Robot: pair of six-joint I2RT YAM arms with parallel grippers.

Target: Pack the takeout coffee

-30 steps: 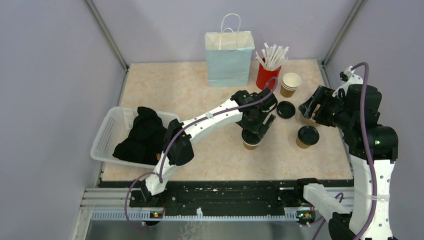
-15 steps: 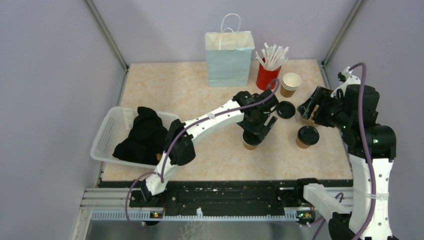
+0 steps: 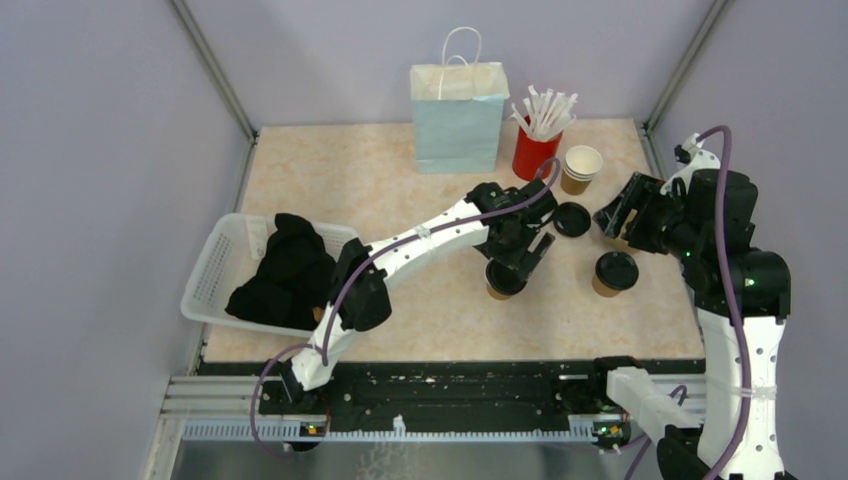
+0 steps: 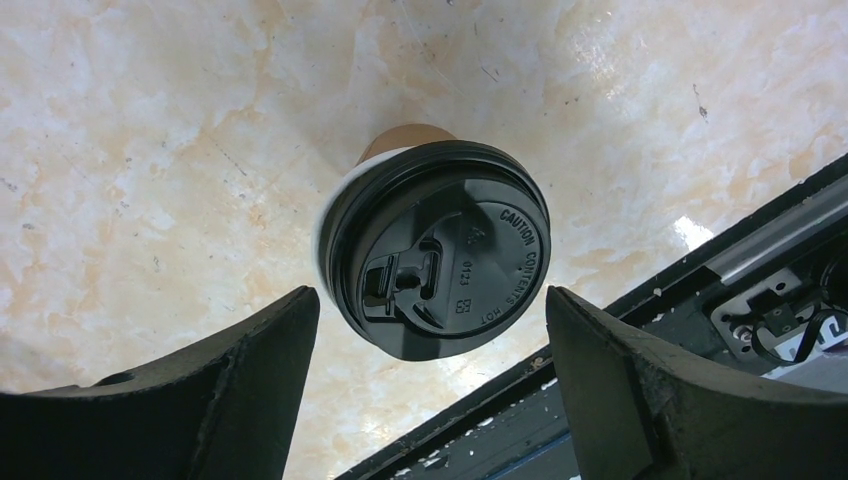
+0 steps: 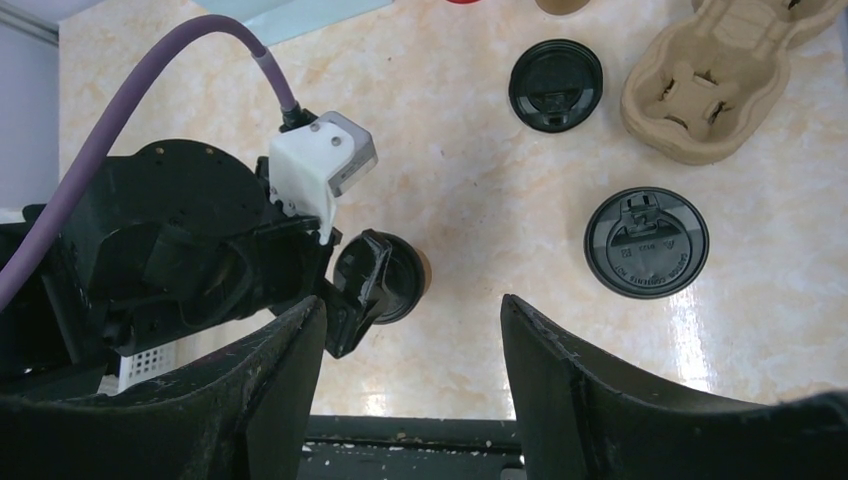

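The left gripper [image 3: 522, 252] is still above the coffee cup [image 3: 500, 281] it was over a second ago, sinking and shifting slightly sideways. More of the cup's black lid [image 4: 440, 262] now shows from above. Its fingers [image 4: 250, 370] have spread a little wider and stand clear of the lid on both sides. The right gripper [image 3: 612, 212] has barely moved.
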